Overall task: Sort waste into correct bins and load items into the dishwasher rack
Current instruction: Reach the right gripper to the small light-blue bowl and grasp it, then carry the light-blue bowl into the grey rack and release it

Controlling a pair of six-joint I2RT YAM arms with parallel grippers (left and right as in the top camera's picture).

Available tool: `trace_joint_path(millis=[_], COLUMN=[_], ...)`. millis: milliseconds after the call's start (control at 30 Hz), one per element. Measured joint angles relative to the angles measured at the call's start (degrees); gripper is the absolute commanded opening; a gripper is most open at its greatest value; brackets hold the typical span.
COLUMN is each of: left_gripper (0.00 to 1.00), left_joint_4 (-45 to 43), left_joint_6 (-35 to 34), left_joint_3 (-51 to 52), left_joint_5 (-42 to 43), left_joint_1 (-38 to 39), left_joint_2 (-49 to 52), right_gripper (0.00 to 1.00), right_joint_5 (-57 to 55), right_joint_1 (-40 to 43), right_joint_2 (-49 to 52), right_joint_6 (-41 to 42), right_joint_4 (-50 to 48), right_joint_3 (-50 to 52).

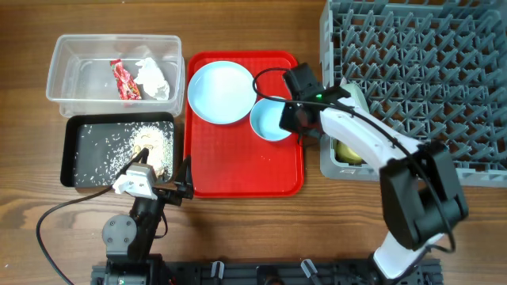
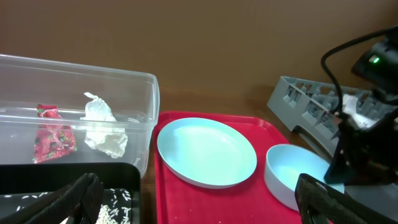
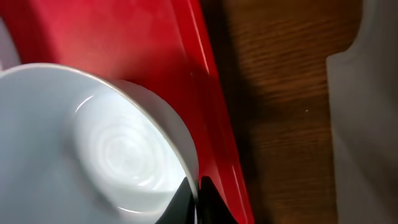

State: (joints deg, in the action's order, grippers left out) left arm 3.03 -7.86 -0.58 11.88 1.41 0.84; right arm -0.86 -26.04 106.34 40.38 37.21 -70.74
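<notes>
**Surface.** Brown wood-grain table [image 1: 238, 237], bare around everything on it. From the left wrist view it runs on, plain and blurred, behind the tub.

**Landmark.** Red serving tray [image 1: 245, 170], lying flat at the middle of the table.

**On the red tray.**
- Pale blue plate [image 1: 220, 92], in the far left part.
- Pale blue bowl [image 1: 269, 123], upright at the right edge, just beside the plate.

**Left of the red tray, far.** Clear tub [image 1: 115, 38], holding a red wrapper [image 1: 125, 81] and a crumpled white tissue [image 1: 153, 77] side by side.

**Left of the red tray, near.** Black tray [image 1: 70, 150], with whitish food scraps [image 1: 150, 146] scattered and heaped toward its right end.

**Right of the red tray.** Grey dishwasher rack [image 1: 420, 71]. What looks like the yellow cup [image 1: 347, 150] sits in the rack corner nearest the tray, partly under the right arm.

**Right gripper** [image 1: 289, 119]. At the bowl's right rim. Its fingertips [image 3: 210, 202] are nearly together, pinching that rim.

**Left gripper** [image 1: 184, 186]. At the red tray's near left corner. Its fingers [image 2: 81, 199] are spread wide, with nothing between them.
</notes>
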Motion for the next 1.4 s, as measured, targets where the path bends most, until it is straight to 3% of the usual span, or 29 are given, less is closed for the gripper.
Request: trace_joint_path(millis=[200,300,433,567,800,1033,1400], left_gripper=[1.00,1.00,1.00,1.00,1.00,1.00,1.00], left_joint_4=[0.02,0.00,0.00,0.00,0.02,0.00,0.02], left_joint_6=[0.02,0.00,0.00,0.02,0.02,0.00,0.00], left_joint_3=[0.00,0.00,0.00,0.00,0.00,0.00,0.00], left_joint_5=[0.00,0.00,0.00,0.02,0.00,0.00,0.02], left_joint_1=[0.00,0.00,0.00,0.00,0.00,0.00,0.00], left_joint_2=[0.00,0.00,0.00,0.00,0.00,0.00,0.00], right_gripper=[0.04,0.04,0.04,0.04,0.04,0.04,0.04], right_joint_5=[-10.10,-25.57,-41.44,-50.12,-54.34,-55.87,-59.78], right_joint_1=[-0.04,-0.15,0.90,5.29,12.09,12.35,12.37], right_joint_2=[-13.44,-23.04,-26.93,-25.14,-15.23,-6.01,-1.92], right_joint_6=[-8.87,-14.29,-25.00,-34.47,-43.39,-50.88,-63.93], right_joint_4=[1.90,-0.26,-7.78,-12.50,-15.21,-21.53,-35.23], right_joint_3=[-0.42,-1.75,-2.80,-2.93,-2.91,-2.80,-2.80])
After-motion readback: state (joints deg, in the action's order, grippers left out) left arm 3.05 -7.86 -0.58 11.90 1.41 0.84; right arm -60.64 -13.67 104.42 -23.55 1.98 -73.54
